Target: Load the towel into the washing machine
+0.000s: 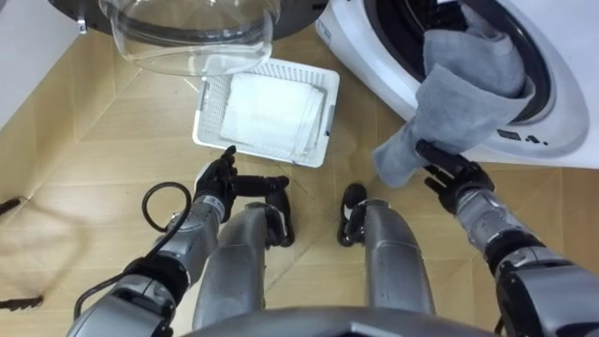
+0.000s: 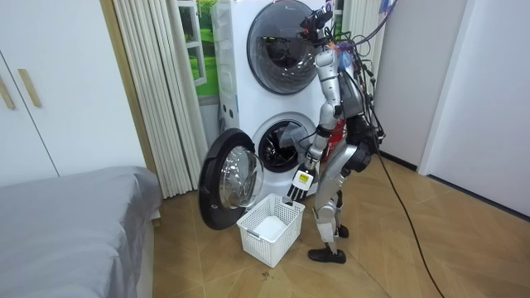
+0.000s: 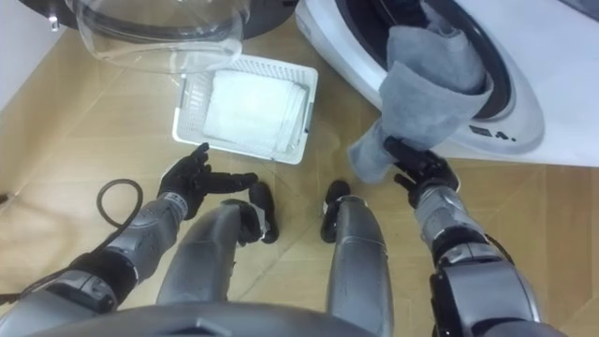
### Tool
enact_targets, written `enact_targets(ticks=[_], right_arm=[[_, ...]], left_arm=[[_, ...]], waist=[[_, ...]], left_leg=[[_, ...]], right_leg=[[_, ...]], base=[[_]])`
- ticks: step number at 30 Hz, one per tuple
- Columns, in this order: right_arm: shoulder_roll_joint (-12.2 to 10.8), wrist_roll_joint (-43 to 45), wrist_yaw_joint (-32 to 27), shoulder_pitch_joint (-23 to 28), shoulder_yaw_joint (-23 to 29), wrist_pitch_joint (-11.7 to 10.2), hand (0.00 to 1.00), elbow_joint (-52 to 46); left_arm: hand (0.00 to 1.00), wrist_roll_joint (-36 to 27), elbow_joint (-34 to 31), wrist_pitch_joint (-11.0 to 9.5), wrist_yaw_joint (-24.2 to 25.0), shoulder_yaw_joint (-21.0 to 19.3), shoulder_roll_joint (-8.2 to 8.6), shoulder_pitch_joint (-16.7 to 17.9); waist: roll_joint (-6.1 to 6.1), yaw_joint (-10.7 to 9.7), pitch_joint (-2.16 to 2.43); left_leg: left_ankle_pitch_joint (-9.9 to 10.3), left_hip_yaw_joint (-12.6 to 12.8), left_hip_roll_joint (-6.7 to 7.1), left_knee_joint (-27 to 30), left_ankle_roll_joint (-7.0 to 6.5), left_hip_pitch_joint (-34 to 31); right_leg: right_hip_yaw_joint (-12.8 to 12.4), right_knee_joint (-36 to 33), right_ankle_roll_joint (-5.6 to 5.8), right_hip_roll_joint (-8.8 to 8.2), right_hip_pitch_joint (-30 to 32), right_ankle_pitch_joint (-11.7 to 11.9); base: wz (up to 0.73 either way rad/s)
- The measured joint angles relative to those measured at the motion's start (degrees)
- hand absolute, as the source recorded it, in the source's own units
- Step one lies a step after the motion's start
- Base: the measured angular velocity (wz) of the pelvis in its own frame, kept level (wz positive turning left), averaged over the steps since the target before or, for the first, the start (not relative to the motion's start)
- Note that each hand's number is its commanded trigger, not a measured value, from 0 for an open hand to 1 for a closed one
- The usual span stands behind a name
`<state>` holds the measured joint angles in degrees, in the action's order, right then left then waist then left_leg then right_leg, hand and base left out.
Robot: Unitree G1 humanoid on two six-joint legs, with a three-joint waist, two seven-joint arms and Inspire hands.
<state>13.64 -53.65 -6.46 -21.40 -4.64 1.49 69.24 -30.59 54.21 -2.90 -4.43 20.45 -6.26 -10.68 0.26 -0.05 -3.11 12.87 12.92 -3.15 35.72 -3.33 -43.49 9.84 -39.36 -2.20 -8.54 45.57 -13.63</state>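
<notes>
Left hand (image 1: 218,187) hangs loose-fingered above the floor. Right hand (image 1: 447,171) clasps grey towel (image 1: 459,103), which drapes out of the washing machine (image 1: 360,51) drum mouth. Room view: robot stands facing the machine, with its open door (image 2: 228,178) near a white laundry basket (image 2: 281,232).

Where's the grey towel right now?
Upper right of the eye views: the grey towel hangs half out of the washing machine drum opening, its lower end at the right hand, right of the white basket.
</notes>
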Motion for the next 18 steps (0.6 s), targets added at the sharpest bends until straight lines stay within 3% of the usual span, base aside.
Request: enact_targets(ticks=[5,9,18], right_arm=[[1.27,-9.74,1.42,-2.63,0.16,2.84,1.00,2.82],[2.27,-15.06,1.99,-4.42,0.34,4.81,1.00,4.30],[5.09,-25.70,-1.70,-7.90,1.44,8.10,1.00,3.45]], left_arm=[[0.00,-0.16,-0.03,1.43,0.04,0.02,-0.13,-0.52],[0.00,-0.14,-0.01,2.88,-0.06,0.04,-0.29,-1.48],[0.00,0.25,-2.72,3.37,-1.82,-0.09,-2.70,0.23]], waist=[[-1.67,0.13,-0.14],[-2.04,0.13,-0.08],[-3.39,-0.14,-0.04]], left_leg=[[-0.10,0.11,-0.02,1.32,-0.22,-1.44],[0.13,0.07,-0.08,2.47,-0.60,-2.58],[0.50,0.99,0.12,3.09,-1.24,-3.29]], right_leg=[[-0.24,-1.12,-0.03,-0.23,1.53,-0.03],[-0.24,-1.90,0.04,-0.37,2.46,0.06],[-1.16,-3.80,0.32,-0.62,3.75,-0.11]], base=[[0.00],[0.00],[-0.01]])
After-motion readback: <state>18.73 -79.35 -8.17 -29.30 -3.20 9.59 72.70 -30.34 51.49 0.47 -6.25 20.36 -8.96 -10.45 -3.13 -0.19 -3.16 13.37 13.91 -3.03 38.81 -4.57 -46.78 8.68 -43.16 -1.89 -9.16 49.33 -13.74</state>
